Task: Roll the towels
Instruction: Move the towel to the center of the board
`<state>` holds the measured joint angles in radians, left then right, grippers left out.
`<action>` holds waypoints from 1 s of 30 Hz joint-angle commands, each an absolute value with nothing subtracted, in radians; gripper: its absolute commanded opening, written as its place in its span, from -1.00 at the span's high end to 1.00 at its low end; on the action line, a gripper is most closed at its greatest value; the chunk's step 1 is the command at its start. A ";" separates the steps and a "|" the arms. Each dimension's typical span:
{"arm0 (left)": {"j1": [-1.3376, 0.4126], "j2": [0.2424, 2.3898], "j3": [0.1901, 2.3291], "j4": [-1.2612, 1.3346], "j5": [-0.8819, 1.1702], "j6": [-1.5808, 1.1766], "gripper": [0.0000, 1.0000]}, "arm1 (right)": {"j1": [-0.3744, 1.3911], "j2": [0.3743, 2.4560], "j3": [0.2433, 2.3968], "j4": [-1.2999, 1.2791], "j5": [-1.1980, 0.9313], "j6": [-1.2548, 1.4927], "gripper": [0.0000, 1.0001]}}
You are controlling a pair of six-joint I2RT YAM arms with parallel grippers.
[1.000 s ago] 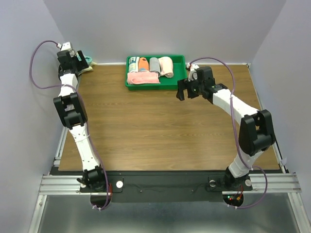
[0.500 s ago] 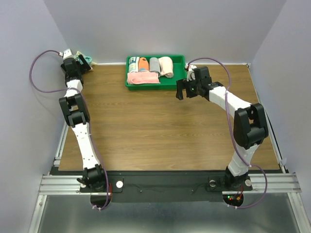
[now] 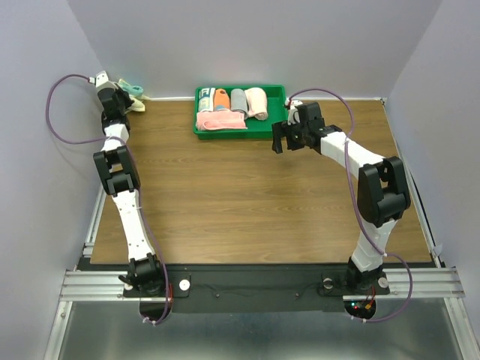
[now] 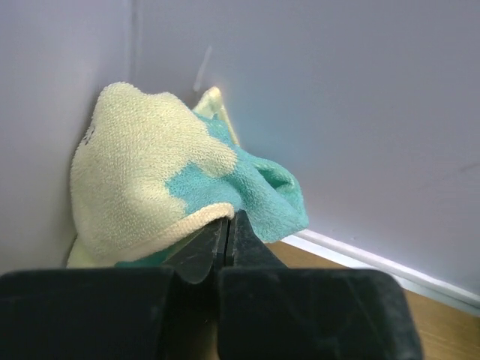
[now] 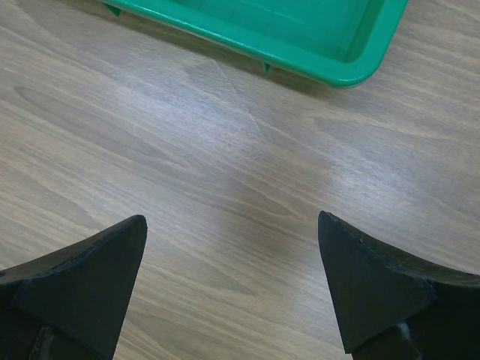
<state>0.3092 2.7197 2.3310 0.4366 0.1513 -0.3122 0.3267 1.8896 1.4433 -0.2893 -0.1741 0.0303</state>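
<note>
since a second ago the left gripper (image 4: 226, 225) has drawn back a little from the wall corner far to the left of the green tray (image 3: 240, 133), and its jaws, spread wide then, are now pressed together. the right gripper (image 5: 231, 219) has drifted a little closer to the tray's right end.

only the left wrist view shows the grip. the two black fingers meet tip to tip and pinch the lower hem of the teal towel (image 4: 247, 187). this towel is bunched up, not rolled, against both walls, and its pale yellow edging folds over the top. from above, it is only a small teal and yellow scrap beside the gripper, and the jaws cannot be made out.

the right wrist view shows its two fingers spread wide over the bare wooden table (image 3: 240, 202) with nothing between them. the tray's rounded corner lies just beyond.

only the top view shows the tray's load. four rolls stand side by side along the tray's far side: a pale patterned roll (image 3: 204, 98), an orange roll (image 3: 220, 97), a grey roll (image 3: 238, 100) and a peach roll (image 3: 256, 103). one pink towel (image 3: 220, 121) lies across the tray's near left part. that makes five cloths in the tray and one outside it, with two arms and one tray.
</note>
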 commanded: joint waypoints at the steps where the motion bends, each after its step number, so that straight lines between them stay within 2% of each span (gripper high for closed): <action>1: 0.342 2.654 2.364 0.589 0.231 -0.341 1.00 | 0.321 1.870 1.471 -0.295 -0.175 0.020 -1.00; 6: 0.330 2.429 2.196 0.589 0.365 -0.238 1.00 | 0.321 1.822 1.470 -0.311 -0.235 0.009 -1.00; 10: 0.314 2.093 1.920 0.580 0.402 -0.173 1.00 | 0.321 1.769 1.482 -0.354 -0.281 -0.020 -1.00; 12: 0.314 1.989 1.853 0.543 0.458 -0.125 1.00 | 0.319 1.730 1.497 -0.393 -0.317 -0.025 -1.00; 15: 0.314 1.777 1.796 0.309 0.502 -0.008 1.00 | 0.319 1.669 1.505 -0.439 -0.351 -0.043 -1.00; 19: 0.314 1.607 1.798 0.025 0.564 0.194 1.00 | 0.314 1.599 1.516 -0.514 -0.365 -0.057 -1.00; 22: 0.313 1.490 1.812 -0.262 0.751 0.389 1.00 | 0.311 1.531 1.506 -0.554 -0.382 -0.072 -1.00; 24: 0.296 1.430 1.806 -0.380 0.779 0.520 1.00 | 0.311 1.491 1.491 -0.584 -0.380 -0.083 -1.00; 27: 0.236 1.310 1.758 -0.587 0.804 0.682 1.00 | 0.307 1.422 1.451 -0.621 -0.408 -0.094 -1.00; 30: 0.079 1.186 1.652 -0.748 0.755 0.810 1.00 | 0.307 1.367 1.410 -0.655 -0.443 -0.089 -1.00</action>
